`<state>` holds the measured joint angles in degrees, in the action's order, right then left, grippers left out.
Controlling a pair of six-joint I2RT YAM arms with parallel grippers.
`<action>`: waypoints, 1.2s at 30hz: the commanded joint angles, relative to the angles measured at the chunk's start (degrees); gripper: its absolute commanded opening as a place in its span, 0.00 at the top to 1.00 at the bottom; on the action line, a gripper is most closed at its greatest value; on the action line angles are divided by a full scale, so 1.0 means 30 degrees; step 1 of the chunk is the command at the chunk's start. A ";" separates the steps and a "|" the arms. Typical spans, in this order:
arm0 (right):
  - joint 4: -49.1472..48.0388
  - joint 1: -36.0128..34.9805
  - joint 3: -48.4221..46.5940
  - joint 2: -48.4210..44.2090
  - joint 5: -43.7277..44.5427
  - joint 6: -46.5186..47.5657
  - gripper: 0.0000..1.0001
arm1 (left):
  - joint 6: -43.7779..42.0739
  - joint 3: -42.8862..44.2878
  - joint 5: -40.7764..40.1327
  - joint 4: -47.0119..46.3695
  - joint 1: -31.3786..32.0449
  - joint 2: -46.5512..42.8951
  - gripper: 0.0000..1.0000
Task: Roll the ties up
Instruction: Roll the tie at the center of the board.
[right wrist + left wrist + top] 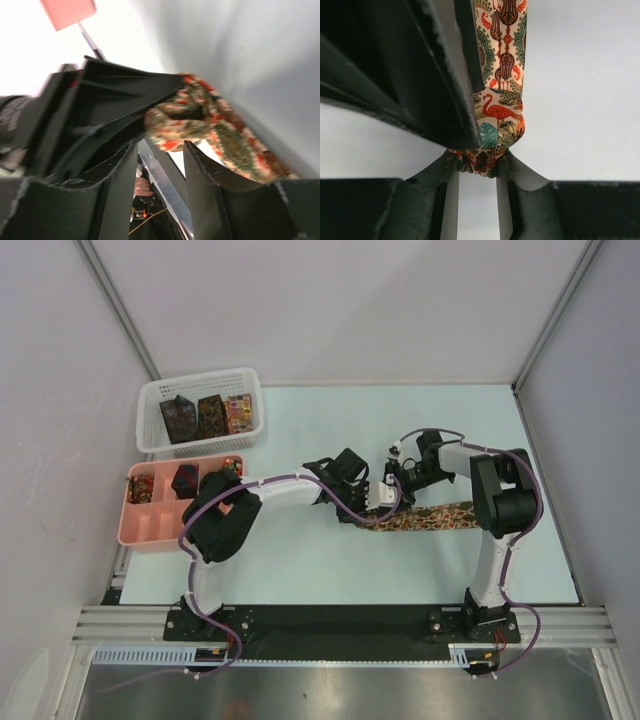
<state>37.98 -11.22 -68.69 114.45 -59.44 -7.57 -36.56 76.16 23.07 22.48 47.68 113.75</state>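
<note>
A tie (430,518) with a red, green and cream pattern lies as a strip on the table, running left towards both grippers. Its near end is wound into a small roll (497,125). My left gripper (477,164) is shut on the bottom edge of that roll, and in the top view the left gripper (375,503) sits at the strip's left end. My right gripper (160,150) stands open, with the roll (195,122) just beyond its fingertips and touching neither finger. In the top view the right gripper (398,480) hovers right behind the left one.
A white mesh basket (200,445) at the back left holds three more ties (210,415). In front of it a pink compartment tray (150,525) holds small rolled ties (185,480). The left arm's elbow (215,520) overhangs the tray's right side.
</note>
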 commanded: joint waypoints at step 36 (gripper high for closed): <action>0.0730 0.0900 0.0835 0.2131 0.6248 0.1881 1.00 | 0.2986 -0.2096 0.4196 -0.4533 -0.0894 -0.2001 0.04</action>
<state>42.98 -7.70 -66.76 117.82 -50.13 -3.99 -30.81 70.11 28.58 15.03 45.30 110.43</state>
